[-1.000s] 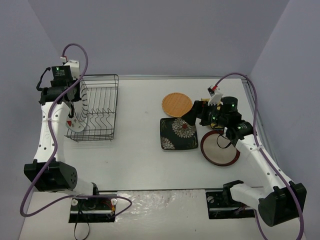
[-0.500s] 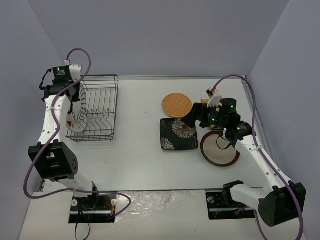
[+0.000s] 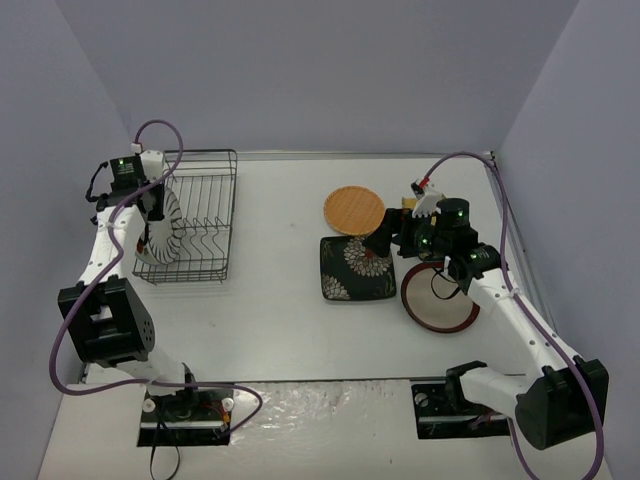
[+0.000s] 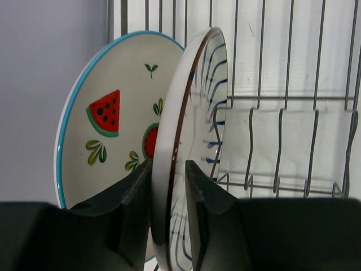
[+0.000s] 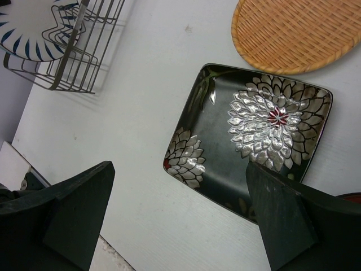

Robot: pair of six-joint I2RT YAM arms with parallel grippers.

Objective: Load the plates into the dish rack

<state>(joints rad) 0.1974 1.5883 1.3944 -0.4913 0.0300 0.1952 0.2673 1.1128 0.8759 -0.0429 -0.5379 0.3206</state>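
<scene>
My left gripper (image 3: 152, 205) (image 4: 168, 195) is opening to let go of the rim of the white plate with dark radial stripes (image 4: 189, 130) (image 3: 166, 222), which stands upright in the black wire dish rack (image 3: 205, 215) (image 4: 282, 107). The watermelon plate (image 4: 104, 121) stands upright just behind it, at the rack's left end. My right gripper (image 3: 386, 236) (image 5: 180, 226) is open and empty, hovering over the dark patterned square plate (image 3: 355, 268) (image 5: 254, 132). The orange round plate (image 3: 354, 210) (image 5: 293, 31) lies beyond it. The dark-red-rimmed plate (image 3: 438, 298) lies right of the square plate. The yellow-green oblong plate is mostly hidden.
The rack's right half (image 3: 215, 190) holds only bare divider prongs. The rack also shows far off in the right wrist view (image 5: 79, 51). The grey side walls stand close behind the rack's left side and beyond the table's right edge (image 3: 510, 230).
My left gripper has carried the striped plate down and a little nearer, so it stands deeper in the rack beside the watermelon plate. My right gripper has hardly moved over the square plate.
</scene>
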